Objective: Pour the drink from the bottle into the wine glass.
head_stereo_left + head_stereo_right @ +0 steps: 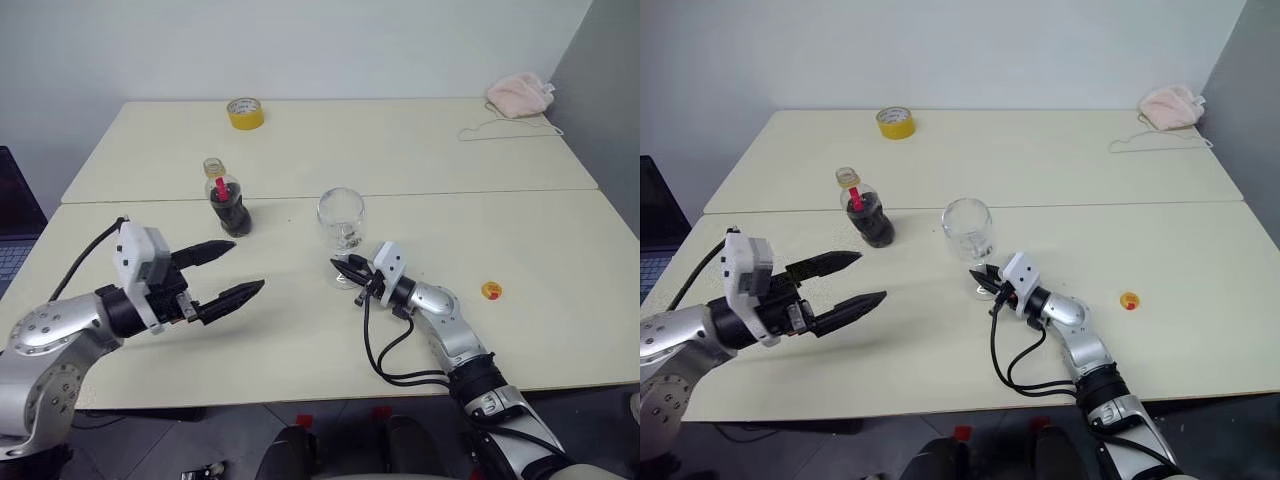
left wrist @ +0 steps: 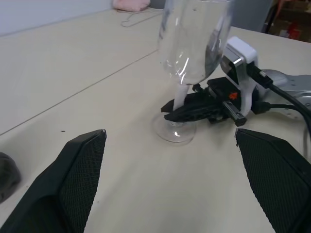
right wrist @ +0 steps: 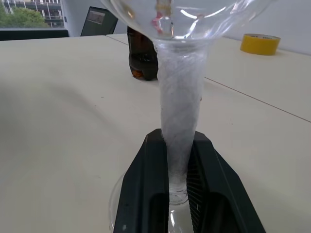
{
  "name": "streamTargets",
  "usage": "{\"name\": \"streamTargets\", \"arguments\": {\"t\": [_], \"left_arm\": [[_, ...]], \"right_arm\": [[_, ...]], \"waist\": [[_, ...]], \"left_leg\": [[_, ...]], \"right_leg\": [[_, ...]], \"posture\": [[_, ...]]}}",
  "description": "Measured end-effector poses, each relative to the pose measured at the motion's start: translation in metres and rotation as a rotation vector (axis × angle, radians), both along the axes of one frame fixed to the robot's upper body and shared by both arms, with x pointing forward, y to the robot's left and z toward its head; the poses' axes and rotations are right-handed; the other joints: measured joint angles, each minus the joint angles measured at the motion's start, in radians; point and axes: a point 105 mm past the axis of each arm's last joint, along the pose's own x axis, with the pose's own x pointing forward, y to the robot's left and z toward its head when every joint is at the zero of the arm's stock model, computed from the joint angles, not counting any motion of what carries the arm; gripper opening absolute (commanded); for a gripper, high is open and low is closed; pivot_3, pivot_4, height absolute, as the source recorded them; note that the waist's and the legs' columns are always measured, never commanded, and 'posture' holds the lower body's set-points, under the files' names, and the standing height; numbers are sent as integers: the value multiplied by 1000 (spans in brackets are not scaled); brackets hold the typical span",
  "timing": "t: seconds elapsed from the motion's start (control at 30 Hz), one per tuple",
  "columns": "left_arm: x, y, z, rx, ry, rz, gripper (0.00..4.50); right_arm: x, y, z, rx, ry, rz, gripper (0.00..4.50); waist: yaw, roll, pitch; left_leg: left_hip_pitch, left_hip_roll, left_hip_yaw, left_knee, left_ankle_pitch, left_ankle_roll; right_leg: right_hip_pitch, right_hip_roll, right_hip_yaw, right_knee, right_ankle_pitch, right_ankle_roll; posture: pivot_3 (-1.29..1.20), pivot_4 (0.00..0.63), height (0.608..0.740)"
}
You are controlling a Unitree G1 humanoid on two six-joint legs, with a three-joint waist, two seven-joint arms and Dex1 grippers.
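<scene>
The bottle (image 1: 229, 204) stands on the table left of centre, its lower half dark with the drink (image 1: 233, 217); a narrow red strip shows near its neck. The wine glass (image 1: 341, 216) stands upright to its right, and its bowl looks empty. My right gripper (image 1: 347, 271) lies low over the table, shut on the glass's stem (image 3: 179, 145) just above the base, with a black finger (image 3: 146, 194) on each side. My left gripper (image 1: 248, 265) hovers open in front of the bottle, clear of it, pointing toward the glass.
A yellow tape roll (image 1: 245, 113) sits at the table's far side. At the far right corner are a pink cloth (image 1: 520, 94) and a thin cord (image 1: 505, 129). A small yellow and red cap (image 1: 490, 291) lies right of my right arm. A seam (image 1: 480, 192) joins two tabletops.
</scene>
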Motion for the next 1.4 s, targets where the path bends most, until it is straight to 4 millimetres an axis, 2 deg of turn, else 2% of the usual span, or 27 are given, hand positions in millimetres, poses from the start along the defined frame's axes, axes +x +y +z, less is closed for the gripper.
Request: {"name": "streamTargets", "arguments": {"t": [0.33,0.6,0.87,1.27,1.3,1.4], "left_arm": [[-5,-4,30,10,-76,-61,4500],[-5,-6,37,40,-100,-74,4500],[-5,-6,34,58,-93,-86,4500],[-3,-5,32,75,-92,-79,4500],[-3,-5,32,77,-94,-79,4500],[-3,-7,31,80,-97,-84,4500]], "right_arm": [[5,3,-3,-16,22,12,202],[4,1,-9,-37,42,36,202],[3,0,-11,-44,53,48,202],[2,-1,-16,-58,73,63,4343],[2,-1,-16,-58,73,63,4470],[2,-1,-16,-58,72,63,4470]], "waist": [[0,0,0],[-1,0,0],[-4,0,0],[-4,0,0],[-4,0,0],[-4,0,0]], "left_leg": [[0,0,0,0,0,0],[0,0,0,0,0,0],[0,0,0,0,0,0],[0,0,0,0,0,0],[0,0,0,0,0,0],[0,0,0,0,0,0]], "right_leg": [[0,0,0,0,0,0],[0,0,0,0,0,0],[0,0,0,0,0,0],[0,0,0,0,0,0],[0,0,0,0,0,0],[0,0,0,0,0,0]], "posture": [[0,150,740],[0,150,740],[0,150,740],[0,150,740],[0,150,740],[0,150,740]]}}
